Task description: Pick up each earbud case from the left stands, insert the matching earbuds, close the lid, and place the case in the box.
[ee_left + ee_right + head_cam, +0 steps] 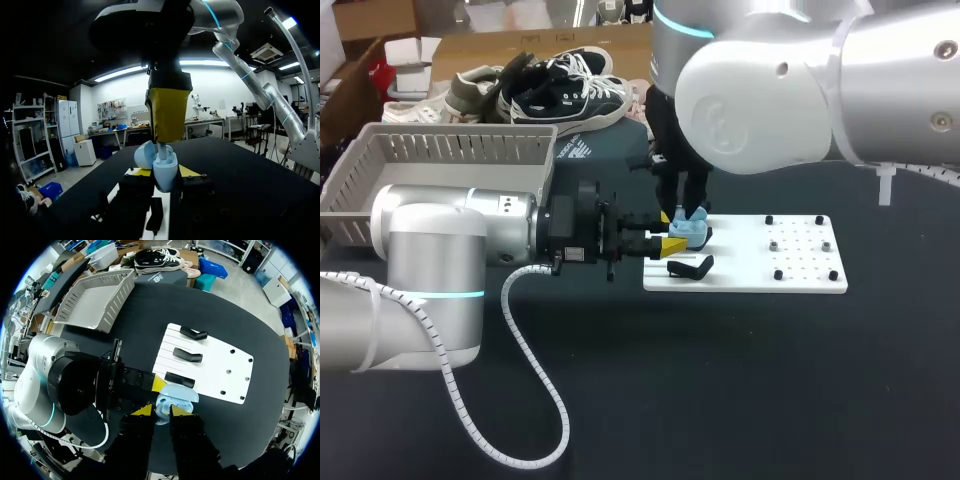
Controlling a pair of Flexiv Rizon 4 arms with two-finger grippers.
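At the table's [720,400] rear left corner a grey slatted box [450,150] is seen, well apart from the work. From the left side the left arm is stretched level across the table, and its gripper [165,171] is closed on the earbud case [690,233]: a yellow tip is pressed to each side of the pale blue body. The case is thereby held at the left edge of the white board [790,265], with its lid [145,155] swung open to one side and its mouth turned upward.

Straight above that mouth the right gripper [161,411] is pointed down, its arm having been brought in from the right side. Its fingers appear to be closed on a pale earbud [162,150], whose stem is held upright with the lower end at the case's opening. How deep it is seated cannot be told.

The coming move is judged to turn on this alignment. The case lies directly beneath the right gripper, and the earbud's long axis is set vertical, in line with the open well. A short straight descent by the right arm is therefore called for, while the case is kept steady by the left.

Further right on the board, three black stands [187,356] are set along its left part, and none is seen to carry a case.
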